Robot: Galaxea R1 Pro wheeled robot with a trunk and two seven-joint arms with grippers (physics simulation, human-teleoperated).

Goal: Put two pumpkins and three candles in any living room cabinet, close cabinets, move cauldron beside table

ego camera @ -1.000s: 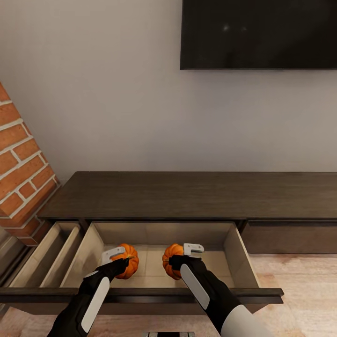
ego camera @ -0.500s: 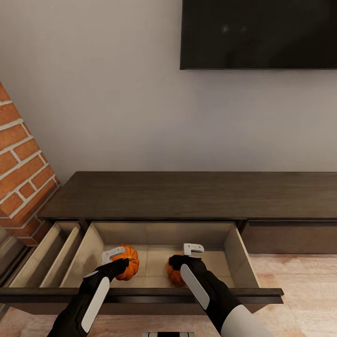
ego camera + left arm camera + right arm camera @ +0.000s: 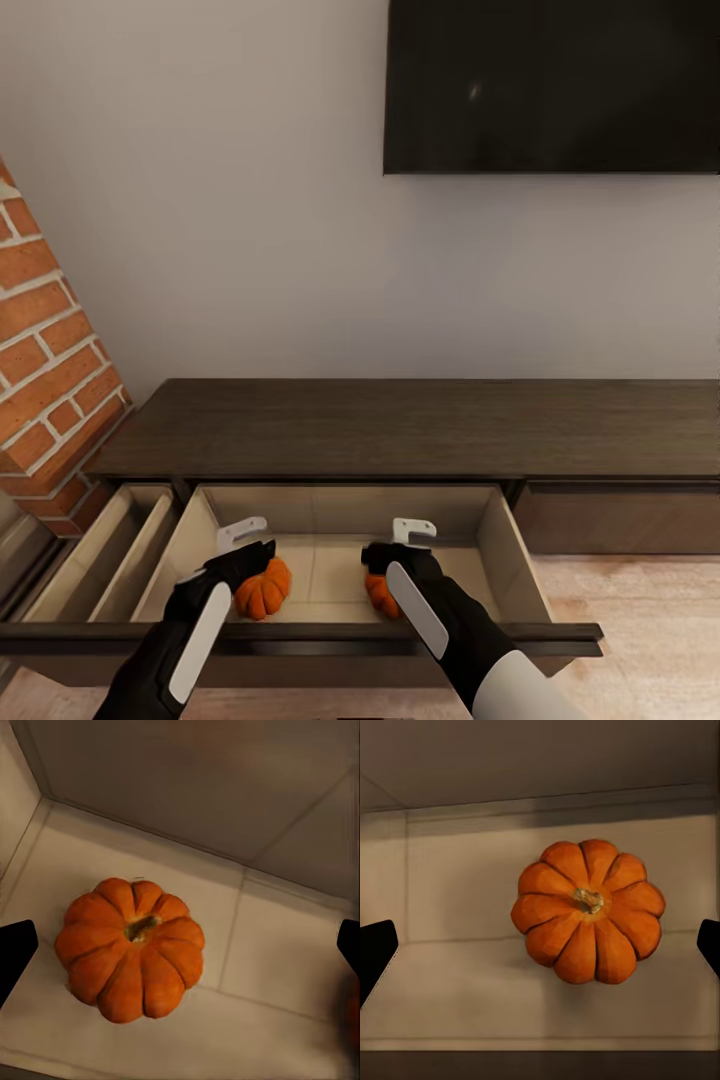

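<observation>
Two pumpkins (image 3: 263,591) (image 3: 380,595) sit in the drawer (image 3: 497,545); wrist views show both tools (image 3: 180,945) (image 3: 540,945) spread.

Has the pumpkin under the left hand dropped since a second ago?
Yes. The left pumpkin has dropped from the left hand onto the drawer floor, lower against the drawer's front edge.

In the head view, the right arm hid most of the right pumpkin (image 3: 378,594), and the left gripper (image 3: 243,535) covered the top of the left pumpkin (image 3: 264,590). The drawer's front panel (image 3: 300,634) concealed the near floor inside. The television (image 3: 551,85) was cut off by the top and right edges, the brick column (image 3: 45,350) by the left.
</observation>
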